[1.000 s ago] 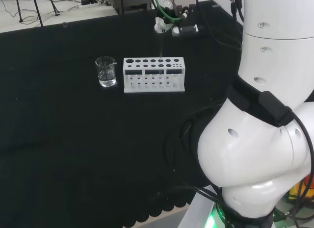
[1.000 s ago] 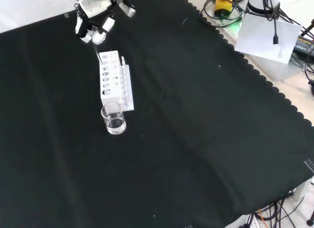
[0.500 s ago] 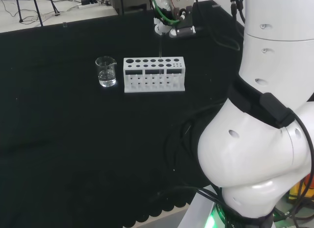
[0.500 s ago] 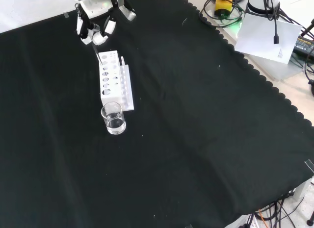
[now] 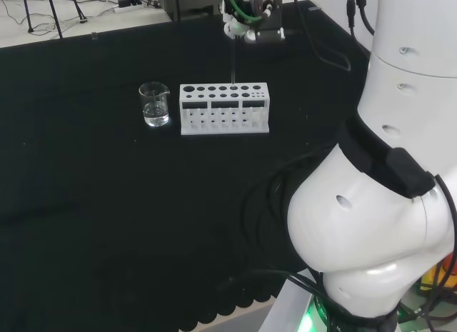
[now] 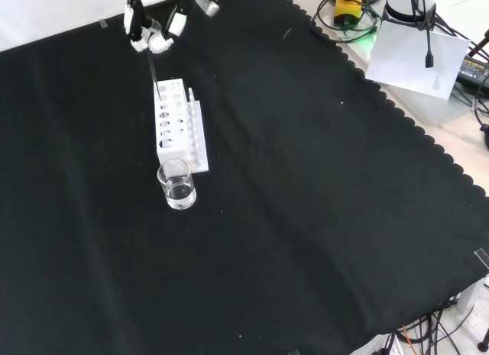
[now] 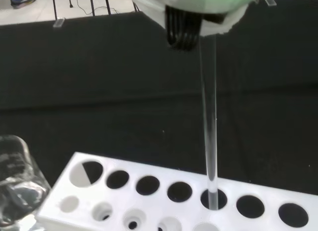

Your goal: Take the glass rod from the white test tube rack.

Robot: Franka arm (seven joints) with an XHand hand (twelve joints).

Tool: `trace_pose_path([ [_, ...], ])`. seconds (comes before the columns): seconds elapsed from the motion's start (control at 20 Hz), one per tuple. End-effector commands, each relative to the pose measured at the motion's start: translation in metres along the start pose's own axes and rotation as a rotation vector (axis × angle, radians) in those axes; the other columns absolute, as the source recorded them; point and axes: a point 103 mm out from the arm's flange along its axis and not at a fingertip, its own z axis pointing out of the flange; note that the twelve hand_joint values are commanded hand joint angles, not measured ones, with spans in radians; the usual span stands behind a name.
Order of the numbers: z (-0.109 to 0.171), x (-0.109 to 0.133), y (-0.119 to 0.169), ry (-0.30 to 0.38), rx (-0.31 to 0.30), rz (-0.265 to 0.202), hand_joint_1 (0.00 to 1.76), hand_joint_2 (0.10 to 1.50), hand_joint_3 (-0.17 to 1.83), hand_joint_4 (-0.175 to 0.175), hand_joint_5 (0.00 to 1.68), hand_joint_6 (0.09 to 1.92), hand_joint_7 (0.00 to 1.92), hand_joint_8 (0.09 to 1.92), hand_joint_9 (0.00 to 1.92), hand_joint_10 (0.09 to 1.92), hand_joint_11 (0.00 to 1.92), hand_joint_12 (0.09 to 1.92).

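Glass rod [image 7: 208,121] hangs pinched in the robot hand [image 6: 157,36], tip in the rack [image 6: 174,118].

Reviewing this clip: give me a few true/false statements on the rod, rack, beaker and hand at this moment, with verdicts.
1. The hand grips the top of the glass rod. True.
2. The rod's lower end is in a hole of the white test tube rack. True.
3. The rod lies flat on the cloth. False: it stands nearly upright.
4. The beaker stands on top of the rack. False: it stands on the cloth beside one end of the rack.
5. The beaker is tipped over. False: upright.
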Motion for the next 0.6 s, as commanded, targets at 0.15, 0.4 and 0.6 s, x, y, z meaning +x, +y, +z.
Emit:
trace_pose_path([
  [0.15, -0.058, 0.018, -0.03, 0.034, -0.024, -0.007, 1.31, 0.73, 0.63, -0.175, 1.13, 0.64, 1.2, 1.08, 1.6, 0.85, 1.61, 0.68],
  [0.4, -0.085, 0.028, -0.037, 0.027, -0.032, -0.004, 1.32, 0.72, 0.64, -0.175, 1.14, 0.62, 1.21, 1.06, 1.6, 0.84, 1.61, 0.68],
  [0.6, -0.096, 0.035, -0.044, 0.012, -0.039, -0.009, 1.32, 0.72, 0.64, -0.175, 1.14, 0.62, 1.21, 1.06, 1.61, 0.84, 1.61, 0.68],
])
